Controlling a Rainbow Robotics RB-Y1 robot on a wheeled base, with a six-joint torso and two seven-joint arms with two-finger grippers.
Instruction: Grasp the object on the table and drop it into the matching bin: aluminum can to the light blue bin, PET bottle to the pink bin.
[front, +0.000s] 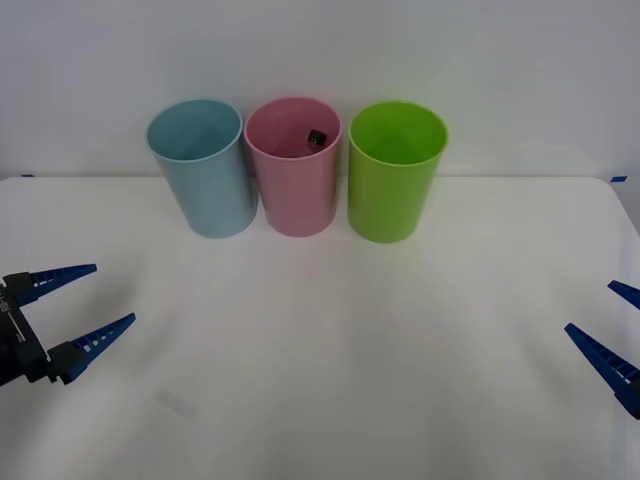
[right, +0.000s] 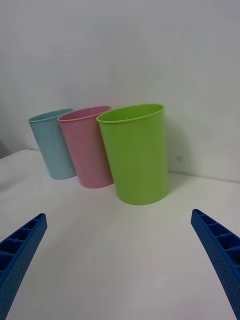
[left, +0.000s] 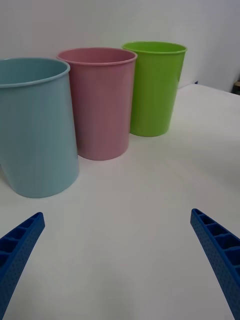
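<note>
PET bottle (front: 314, 139) inside pink bin (front: 295, 180), black cap visible below rim. Pink bin mid-row at tabletop (front: 330, 350) far edge, light blue bin (front: 205, 175) touching on left, lime green bin (front: 393, 180) just beside on right. Left tool (front: 88, 300) near left edge, wide open, empty. Right tool (front: 600, 318) near right edge, wide open, empty.

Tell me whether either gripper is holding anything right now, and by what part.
Nothing is held. The left gripper and right gripper are both open and empty over the table. A dark-capped object lies inside the pink bin.
</note>
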